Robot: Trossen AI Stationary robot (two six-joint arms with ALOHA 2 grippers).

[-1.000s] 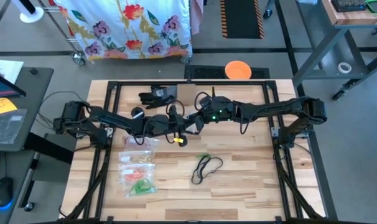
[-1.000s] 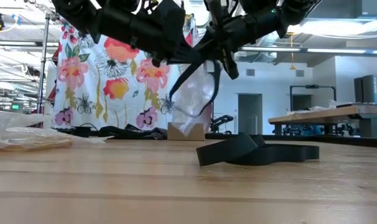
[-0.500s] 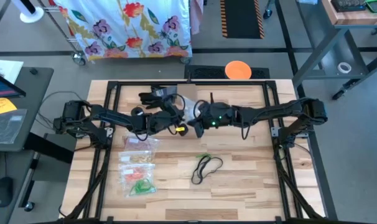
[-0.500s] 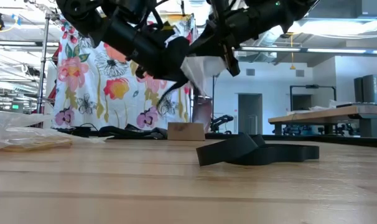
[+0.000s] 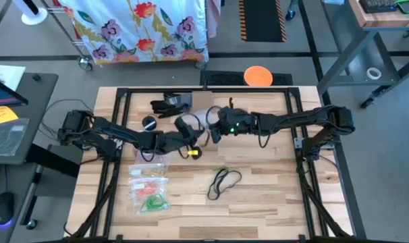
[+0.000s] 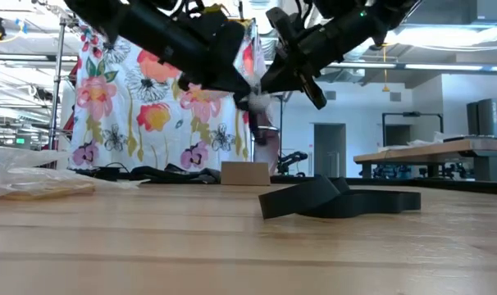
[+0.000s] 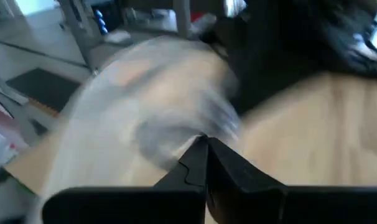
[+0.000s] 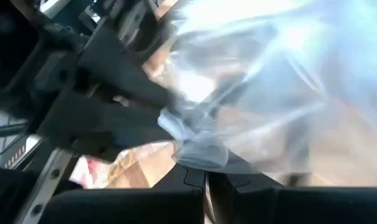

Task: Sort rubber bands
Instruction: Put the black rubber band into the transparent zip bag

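Bags (image 5: 149, 187) left of loops (image 5: 224, 180)

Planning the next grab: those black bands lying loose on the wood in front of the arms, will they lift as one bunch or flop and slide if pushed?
The black bands lie in slack, overlapping loops, so they are probably floppy and would sag from a single pinch. They look thin and light, likely to drag across the table rather than roll. Being tangled, several may lift together.
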